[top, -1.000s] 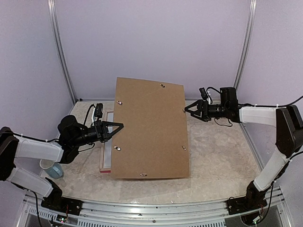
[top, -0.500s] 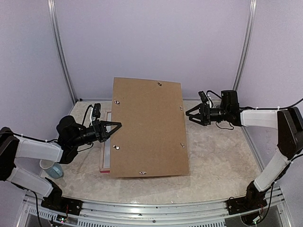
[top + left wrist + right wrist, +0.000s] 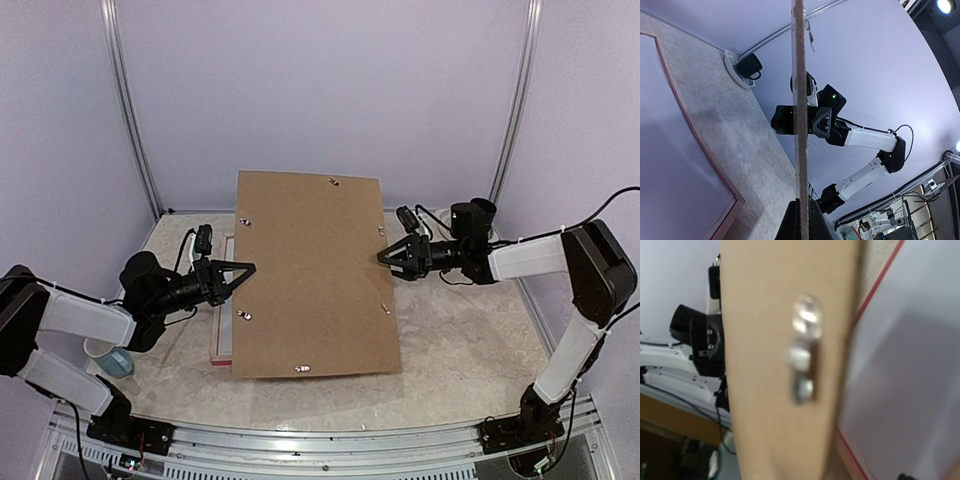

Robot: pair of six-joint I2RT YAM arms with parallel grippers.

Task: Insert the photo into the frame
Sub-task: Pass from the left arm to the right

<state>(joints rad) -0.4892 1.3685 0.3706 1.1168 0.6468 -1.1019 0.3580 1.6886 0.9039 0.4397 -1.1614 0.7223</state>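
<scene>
The brown backing board (image 3: 315, 275) hangs tilted above the table, its left edge pinched in my shut left gripper (image 3: 248, 269). In the left wrist view the board (image 3: 800, 100) runs edge-on between the closed fingers (image 3: 790, 222). The pink-red frame (image 3: 221, 358) lies flat under the board, and only its left side shows. Its red edge (image 3: 690, 125) also appears below the left wrist. My right gripper (image 3: 386, 256) stands open at the board's right edge, next to a metal clip (image 3: 802, 357). The photo is hidden.
A pale cup (image 3: 113, 358) stands by the left arm near the table's left edge. A black mug on a white saucer (image 3: 746, 66) sits at the far right by the wall. The enclosure walls close in on three sides.
My right gripper has moved left, up to the board's right edge. The board has shifted a little in the left gripper's hold.
</scene>
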